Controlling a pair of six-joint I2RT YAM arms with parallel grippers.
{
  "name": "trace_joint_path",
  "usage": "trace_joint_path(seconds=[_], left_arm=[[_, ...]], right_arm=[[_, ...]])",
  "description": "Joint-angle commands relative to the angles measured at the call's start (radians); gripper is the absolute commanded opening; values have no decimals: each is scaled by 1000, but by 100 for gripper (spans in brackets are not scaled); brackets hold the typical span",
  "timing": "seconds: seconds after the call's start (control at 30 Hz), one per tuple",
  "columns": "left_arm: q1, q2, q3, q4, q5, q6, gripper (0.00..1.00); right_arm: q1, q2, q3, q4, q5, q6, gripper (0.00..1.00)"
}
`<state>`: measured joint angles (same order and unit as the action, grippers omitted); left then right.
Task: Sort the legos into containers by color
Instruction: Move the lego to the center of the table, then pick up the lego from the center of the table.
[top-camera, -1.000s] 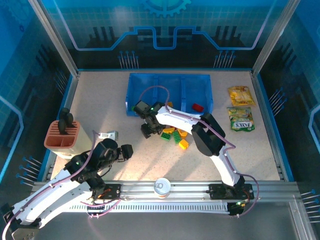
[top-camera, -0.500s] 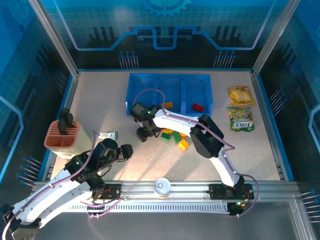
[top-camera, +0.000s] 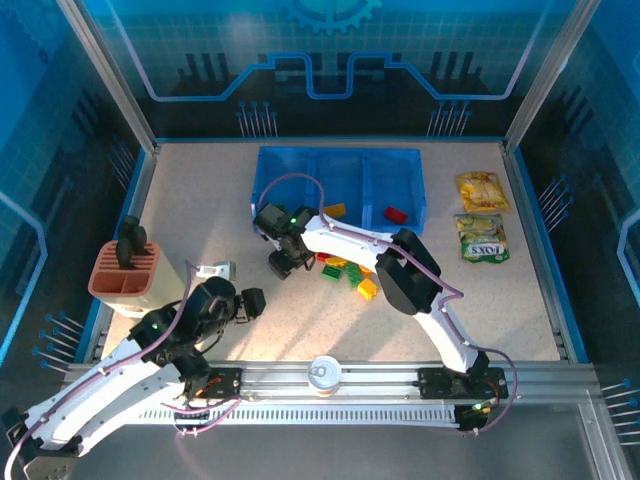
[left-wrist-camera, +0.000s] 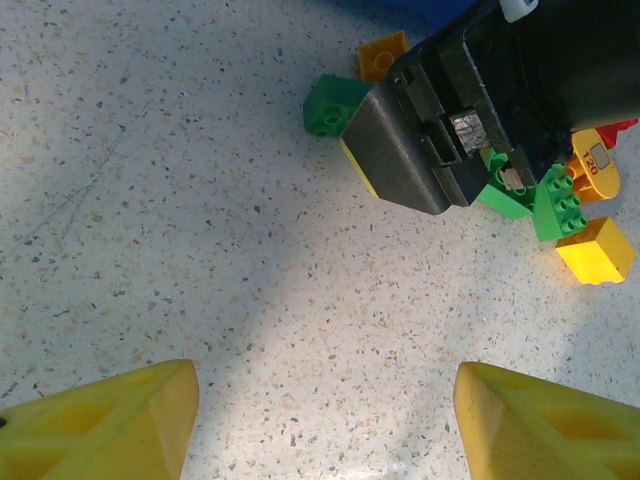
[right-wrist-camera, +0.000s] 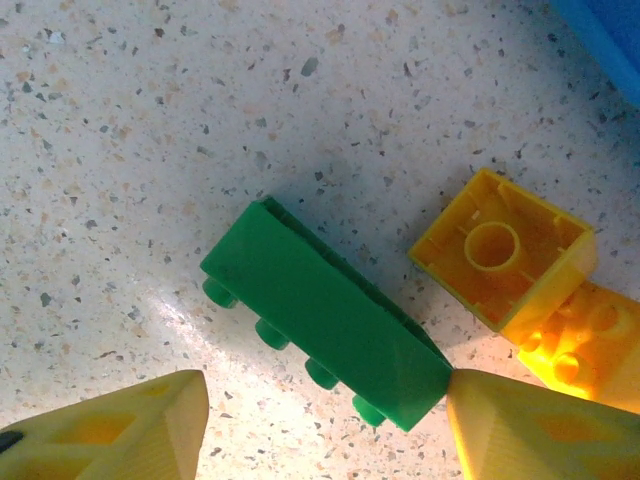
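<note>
A long green lego (right-wrist-camera: 325, 315) lies on its side on the table between the fingers of my open right gripper (right-wrist-camera: 325, 400). The right fingertip (right-wrist-camera: 520, 420) touches the brick's end; the left fingertip (right-wrist-camera: 130, 420) stands apart from it. Two yellow legos (right-wrist-camera: 500, 250) lie just beyond. In the top view my right gripper (top-camera: 283, 262) hangs left of the loose pile of legos (top-camera: 347, 271), in front of the blue tray of containers (top-camera: 300, 168). A red lego (top-camera: 397, 214) and an orange-yellow one (top-camera: 334, 210) lie in the tray. My left gripper (top-camera: 245, 303) is open over bare table.
Two snack packets (top-camera: 483, 190) (top-camera: 482, 238) lie at the right. An orange-and-white holder (top-camera: 125, 272) stands at the left, a small white object (top-camera: 215, 270) beside it. A can (top-camera: 324, 373) sits at the near edge. The tray's corner (right-wrist-camera: 610, 30) is close by.
My right gripper has moved left, away from the pile, toward the table in front of the tray's left end. The left arm has not moved.
</note>
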<state>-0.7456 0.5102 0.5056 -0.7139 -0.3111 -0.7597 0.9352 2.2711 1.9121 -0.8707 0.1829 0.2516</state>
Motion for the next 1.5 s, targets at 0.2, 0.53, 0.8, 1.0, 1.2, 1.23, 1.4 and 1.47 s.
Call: trace_joint_path(seconds=[0.2, 0.53, 0.8, 1.0, 1.2, 1.23, 1.4, 1.47], left_arm=[[-7, -4, 11, -20, -32, 14, 69], [-7, -4, 16, -20, -35, 13, 69], [-7, -14, 25, -39, -40, 16, 69], [-7, -16, 27, -40, -45, 17, 69], [-7, -14, 27, -30, -43, 17, 69], [-7, -13, 28, -30, -43, 17, 69], [-7, -12, 28, -26, -46, 19, 69], [-7, -12, 28, -25, -47, 20, 69]], right_arm=[[37, -15, -28, -11, -57, -24, 56], [23, -31, 16, 3, -12, -105, 70], [10, 50, 109, -42, -31, -144, 72], [7, 94, 94, -38, -63, -140, 69], [7, 83, 91, -38, -60, -133, 49], [7, 75, 95, -40, -56, -130, 43], [-1, 11, 117, -22, -41, -113, 34], [-25, -5, 159, -23, -35, -89, 31]])
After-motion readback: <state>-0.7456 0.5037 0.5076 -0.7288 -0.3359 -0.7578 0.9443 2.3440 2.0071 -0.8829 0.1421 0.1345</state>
